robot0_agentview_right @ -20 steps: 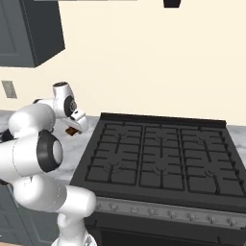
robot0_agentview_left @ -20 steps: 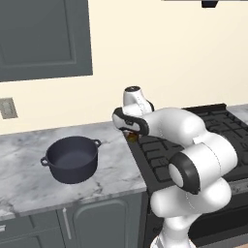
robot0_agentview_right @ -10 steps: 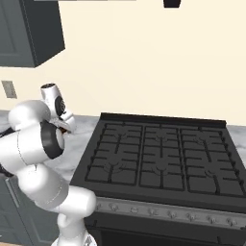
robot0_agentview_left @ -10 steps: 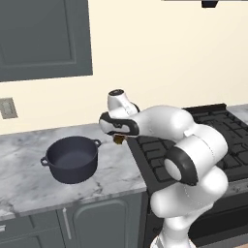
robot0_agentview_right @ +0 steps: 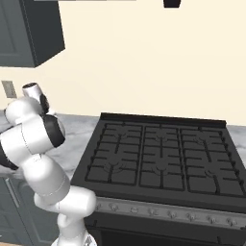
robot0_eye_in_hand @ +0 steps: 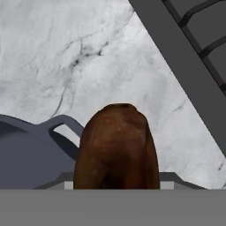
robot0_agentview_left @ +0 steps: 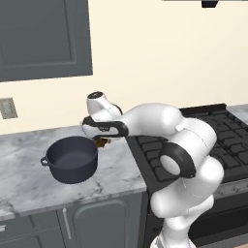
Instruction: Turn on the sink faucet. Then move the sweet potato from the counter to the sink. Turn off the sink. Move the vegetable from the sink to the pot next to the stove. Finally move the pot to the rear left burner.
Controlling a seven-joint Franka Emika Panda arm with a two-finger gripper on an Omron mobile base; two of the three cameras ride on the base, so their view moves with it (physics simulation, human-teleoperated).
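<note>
A dark pot [robot0_agentview_left: 71,159] stands on the marble counter [robot0_agentview_left: 29,181], left of the black stove [robot0_agentview_left: 203,131]. Just beside the pot's right handle [robot0_eye_in_hand: 62,122], the white arm's claw [robot0_agentview_left: 101,142] hangs above the counter, closed partway on the brown sweet potato [robot0_eye_in_hand: 115,148], which sits between its jaws and clear of the pot's rim. In the hand view the sweet potato hangs over bare marble between the pot and the stove's edge [robot0_eye_in_hand: 185,75].
</note>
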